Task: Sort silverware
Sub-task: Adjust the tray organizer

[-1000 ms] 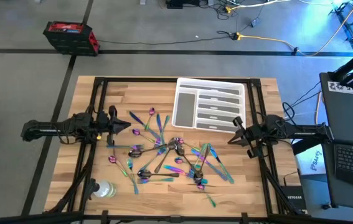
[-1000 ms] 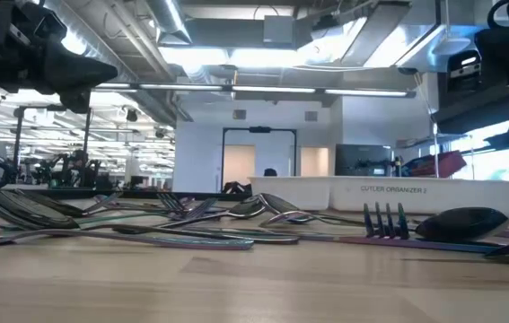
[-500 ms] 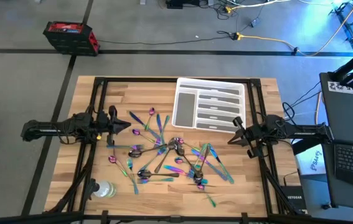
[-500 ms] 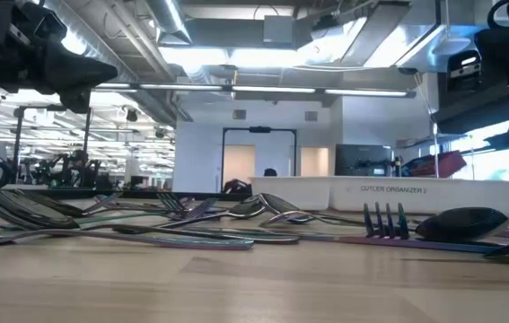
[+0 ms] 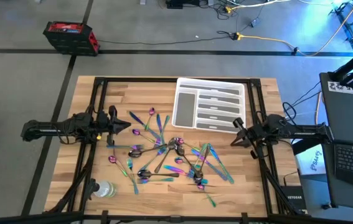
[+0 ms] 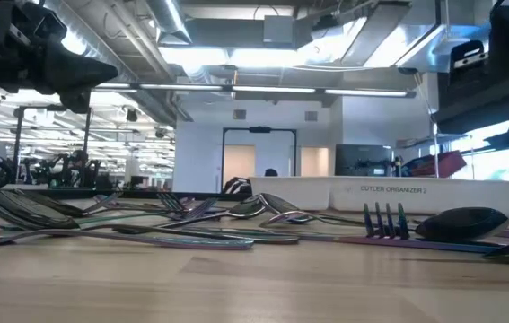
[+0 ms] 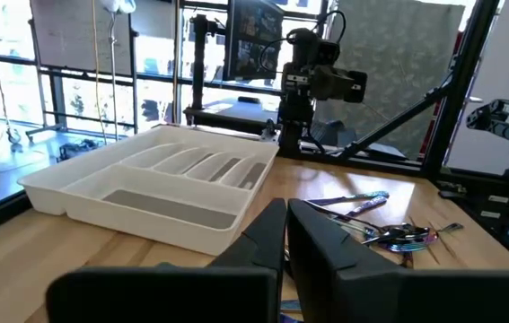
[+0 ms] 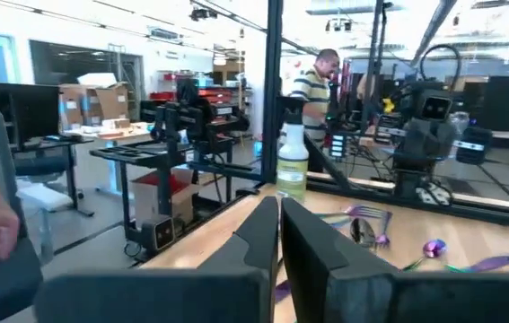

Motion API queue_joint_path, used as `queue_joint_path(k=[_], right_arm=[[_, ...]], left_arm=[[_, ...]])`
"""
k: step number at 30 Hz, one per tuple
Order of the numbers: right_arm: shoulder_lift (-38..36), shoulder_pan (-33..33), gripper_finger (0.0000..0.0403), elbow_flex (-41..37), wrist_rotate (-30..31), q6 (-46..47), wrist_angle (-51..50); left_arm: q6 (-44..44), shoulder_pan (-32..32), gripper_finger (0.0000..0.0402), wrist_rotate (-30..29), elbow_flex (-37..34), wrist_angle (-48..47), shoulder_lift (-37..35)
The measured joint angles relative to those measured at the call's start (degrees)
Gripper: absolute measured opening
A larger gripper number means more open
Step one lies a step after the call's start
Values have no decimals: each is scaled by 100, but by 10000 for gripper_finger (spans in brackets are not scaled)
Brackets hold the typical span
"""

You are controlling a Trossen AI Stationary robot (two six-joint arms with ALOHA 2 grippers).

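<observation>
Two dozen or so pieces of silverware lie scattered across the middle of the wooden table, iridescent forks, spoons and knives in blue, purple, pink and teal, several crossing or overlapping one another. None of them lies in the white cutlery tray, which sits toward the far edge of the table, just beyond the pile and nearer the right arm's side; its long compartments show bare. A clear plastic bottle stands at the near left corner, well apart from the cutlery.

Both arms are above the table, one at each side. The left gripper points inward over the left edge of the scatter, its jaws clenched together with nothing between them; its wrist view shows the two dark fingers pressed side by side, with the tray and a few utensils ahead. The right gripper hangs near the tray's right end, jaws likewise pressed tight and holding nothing. In the right wrist view a person in a striped shirt stands in the room beyond the table.
</observation>
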Motion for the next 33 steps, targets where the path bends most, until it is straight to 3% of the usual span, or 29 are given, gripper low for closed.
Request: queue_joint_path(k=[11, 33], right_arm=[[2, -2, 0, -2, 1760, -234, -66], [2, -2, 0, -1, 1970, -849, -523]], left_arm=[[-1, 2, 0, 0, 0, -2, 2], [2, 0, 0, -1, 0, 0, -1]])
